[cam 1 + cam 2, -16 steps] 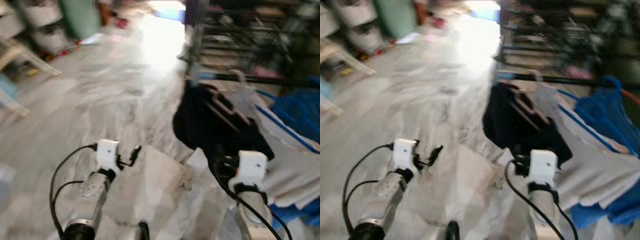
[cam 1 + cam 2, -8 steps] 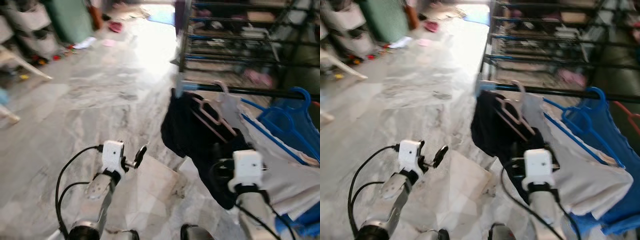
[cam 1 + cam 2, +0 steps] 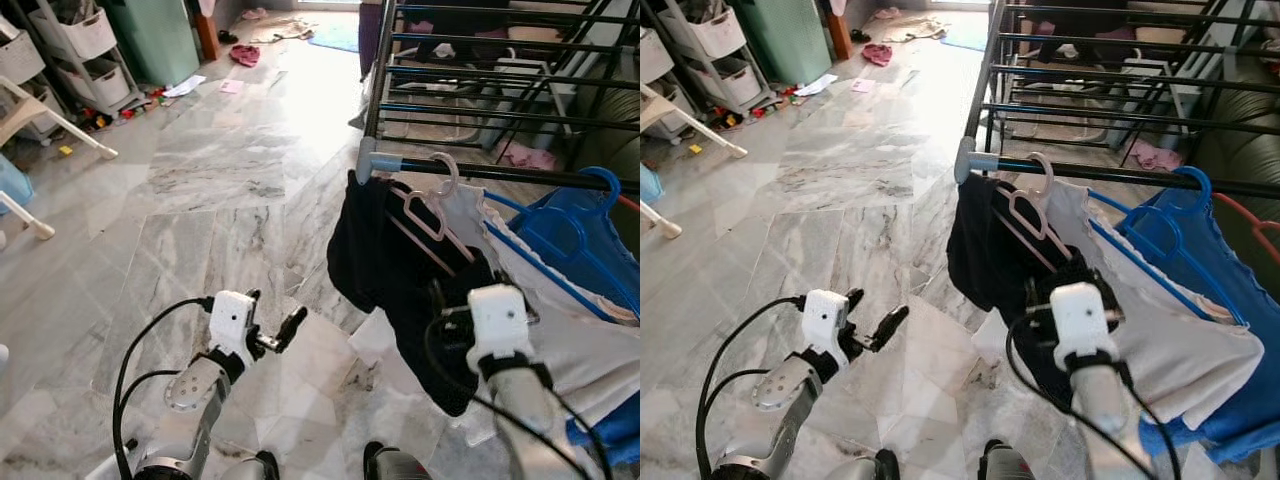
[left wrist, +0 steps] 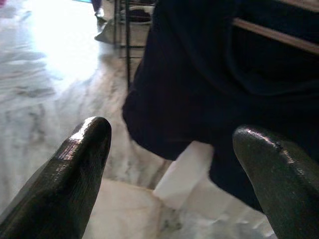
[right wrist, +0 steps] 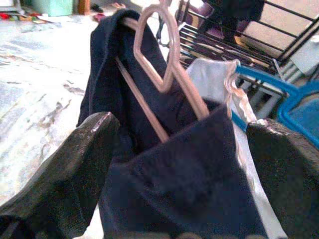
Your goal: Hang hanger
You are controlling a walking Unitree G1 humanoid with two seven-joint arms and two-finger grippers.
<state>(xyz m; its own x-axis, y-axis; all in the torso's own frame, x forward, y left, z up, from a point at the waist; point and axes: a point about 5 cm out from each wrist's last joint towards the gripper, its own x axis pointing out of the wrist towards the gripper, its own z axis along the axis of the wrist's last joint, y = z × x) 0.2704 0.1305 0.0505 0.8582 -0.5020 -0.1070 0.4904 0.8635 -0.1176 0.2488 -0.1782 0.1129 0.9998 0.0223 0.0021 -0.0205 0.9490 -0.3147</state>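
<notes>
Pink hanger (image 3: 425, 205) hooked on the rack (image 3: 480, 172) rail — dark garment (image 3: 400, 265) draped on it.
Right tool (image 5: 169, 149) sits just below the hanger, fingers spread wide either side of the garment, gripping nothing. Left tool (image 3: 285, 328) hovers over the marble floor (image 3: 200, 200) — open, empty.

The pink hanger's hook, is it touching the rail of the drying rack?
Touching. In the left eye view the pink hanger has its hook looped over the rail, resting on it.

three hangers on the rail: one pink hanger (image 3: 425, 208), one blue hanger, one red hanger; one dark garment (image 3: 400, 275)
</notes>
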